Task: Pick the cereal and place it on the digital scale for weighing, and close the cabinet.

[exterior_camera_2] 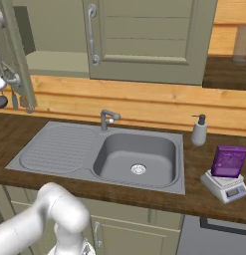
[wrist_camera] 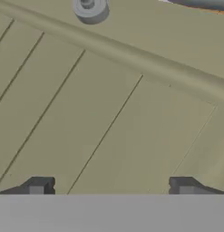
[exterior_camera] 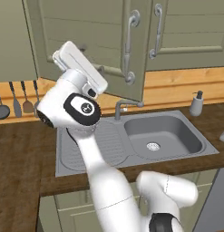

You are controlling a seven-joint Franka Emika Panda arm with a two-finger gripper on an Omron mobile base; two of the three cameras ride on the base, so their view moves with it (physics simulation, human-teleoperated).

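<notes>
Across the dark counter [exterior_camera_2: 25, 130] the cereal [exterior_camera_2: 228, 161] already sits on the scale [exterior_camera_2: 225, 186], so I face the rigid, hinged cabinet [exterior_camera: 86, 41] door, jaws spread, best pushed flat near its handle [exterior_camera: 129, 45].

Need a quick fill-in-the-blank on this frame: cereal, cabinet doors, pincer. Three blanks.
The cereal stands on the digital ____.
The cabinet's left door hangs ____, while its right door is shut.
The pincer, fingers spread and holding nothing, faces the panelled ____ of the left door.
Missing words: scale; open; surface
</notes>
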